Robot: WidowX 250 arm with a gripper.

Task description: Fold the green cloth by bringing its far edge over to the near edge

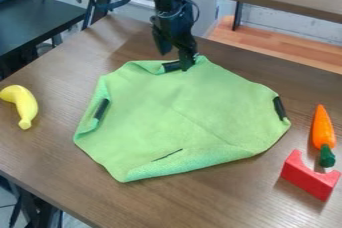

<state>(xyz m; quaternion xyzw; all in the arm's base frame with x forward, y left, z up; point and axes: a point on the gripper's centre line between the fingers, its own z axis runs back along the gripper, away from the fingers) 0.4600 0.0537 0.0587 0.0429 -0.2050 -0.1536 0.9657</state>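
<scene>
At the far edge of the green cloth (177, 114), I have the gripper (179, 61) low, right beside a dark strip (172, 66) on the folded-over rim. It is open, not gripping fabric. The cloth lies in the middle of the table (200, 204), its borders partly turned in. The banana (25, 106) sits well apart on one side; on the other are the carrot (323, 129) and the red block (308, 174), close together.

Working this edge well, as I judge it, calls for a shallow bite on the rim, without pressing hard into the table. Soft fabric slips or bunches easily, so I would check the hold with a slight lift, then move slowly and low so the turned-in borders don't drag or twist.

The contact is hard to make out: the gripper's dark tip merges with the strip and hides a bit of the rim. The folds cover whatever cloth is tucked beneath them, and the arm's upper part is cut off.
</scene>
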